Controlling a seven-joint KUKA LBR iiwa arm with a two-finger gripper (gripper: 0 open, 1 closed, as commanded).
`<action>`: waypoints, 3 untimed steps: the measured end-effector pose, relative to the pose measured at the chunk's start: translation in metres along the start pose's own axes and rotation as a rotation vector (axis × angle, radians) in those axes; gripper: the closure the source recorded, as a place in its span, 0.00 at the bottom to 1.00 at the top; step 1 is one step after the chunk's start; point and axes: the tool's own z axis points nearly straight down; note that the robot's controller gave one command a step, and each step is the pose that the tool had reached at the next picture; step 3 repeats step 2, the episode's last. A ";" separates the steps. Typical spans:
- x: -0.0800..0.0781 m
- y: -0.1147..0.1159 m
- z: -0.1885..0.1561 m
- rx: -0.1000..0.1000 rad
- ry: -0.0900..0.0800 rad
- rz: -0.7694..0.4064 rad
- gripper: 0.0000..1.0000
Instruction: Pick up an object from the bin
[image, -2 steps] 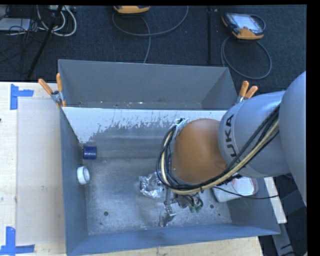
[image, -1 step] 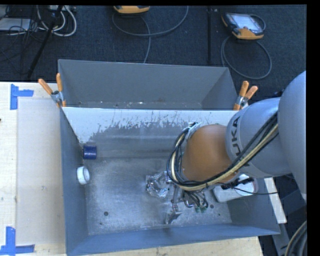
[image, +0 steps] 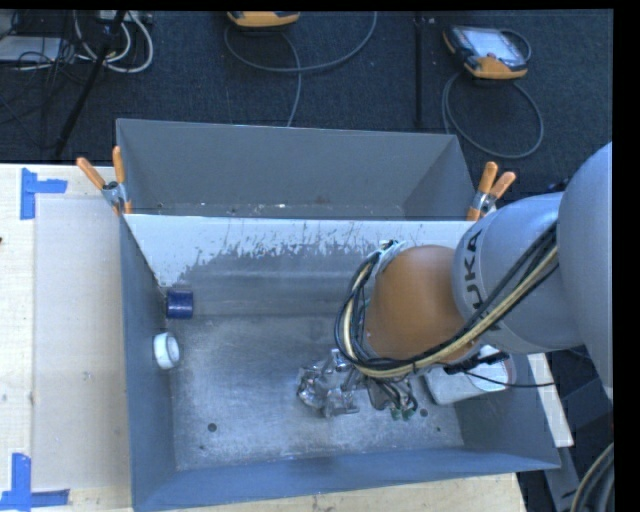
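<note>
The claw (image: 326, 388) is low at the bin's (image: 250, 425) lower centre; apart or together, I cannot tell. A blue cylinder (image: 180, 303) and a white cap (image: 165, 350) lie at the left, well apart from it. Both are probably light, stiff and apt to roll, so grip across their sides.

place: robotics lab | evidence: KUKA arm (image: 560, 270) over grey metal bin (image: 290, 160) | cables (image: 128, 45) on dark carpet (image: 200, 90)

Your arm (image: 565, 270) wears a rounded silver-grey shell with dark lettering on the link next to the wrist. A smooth orange-brown dome cover (image: 415, 300) sits over the wrist. You see black, yellow and white cables (image: 352, 312) bundled along the shell and curving round the dome's edge. The gripper (image: 328, 388) is bare grey metal.
</note>
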 end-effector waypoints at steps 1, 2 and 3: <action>0.004 0.011 -0.053 0.003 0.028 -0.016 1.00; -0.007 0.012 -0.149 0.004 0.024 -0.008 1.00; -0.007 0.012 -0.149 0.004 0.024 -0.008 1.00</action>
